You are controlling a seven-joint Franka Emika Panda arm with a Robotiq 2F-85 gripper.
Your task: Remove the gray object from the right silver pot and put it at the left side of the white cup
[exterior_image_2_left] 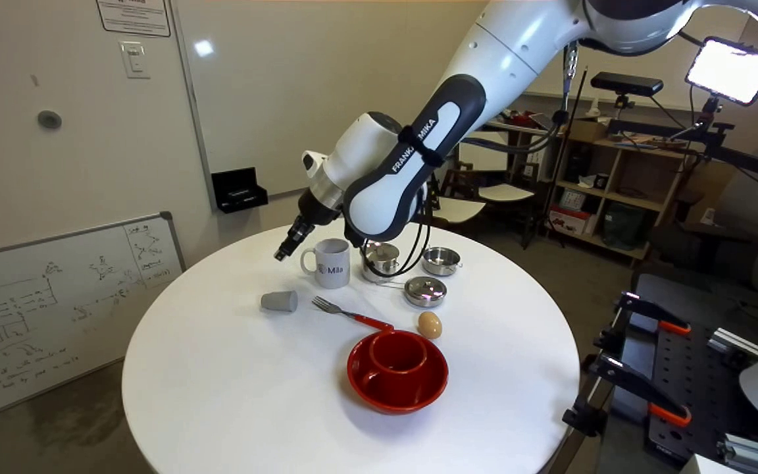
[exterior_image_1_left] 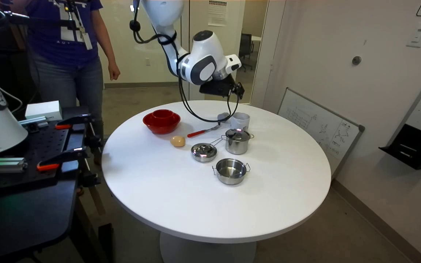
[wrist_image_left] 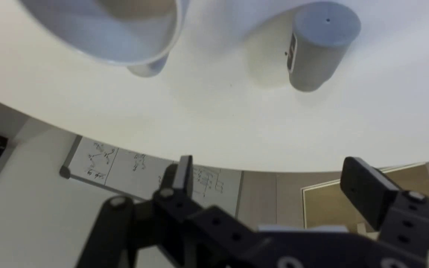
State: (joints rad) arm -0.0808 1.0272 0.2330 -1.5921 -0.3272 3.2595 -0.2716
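The gray object point(exterior_image_2_left: 279, 301), a small tapered cylinder, lies on its side on the table next to the white cup point(exterior_image_2_left: 333, 264). Both also show in an exterior view, the gray object point(exterior_image_1_left: 223, 117) and the upright white cup point(exterior_image_1_left: 240, 122). In the wrist view the gray object point(wrist_image_left: 320, 48) is at the top right and the white cup point(wrist_image_left: 140, 41) at the top left. My gripper point(wrist_image_left: 268, 167) is open with nothing between its fingers. It is held above the table near both, tilted, and it shows in both exterior views point(exterior_image_1_left: 239, 90) point(exterior_image_2_left: 281, 254). The open silver pot point(exterior_image_1_left: 231, 171) holds nothing visible.
A lidded silver pot point(exterior_image_1_left: 237, 142) and a lidded silver pan point(exterior_image_1_left: 204, 152) stand near the cup. A fork with a red handle point(exterior_image_2_left: 371, 322), an egg point(exterior_image_2_left: 429, 325) and a red bowl point(exterior_image_2_left: 397, 395) with a red cup inside are on the round table point(exterior_image_2_left: 234, 408).
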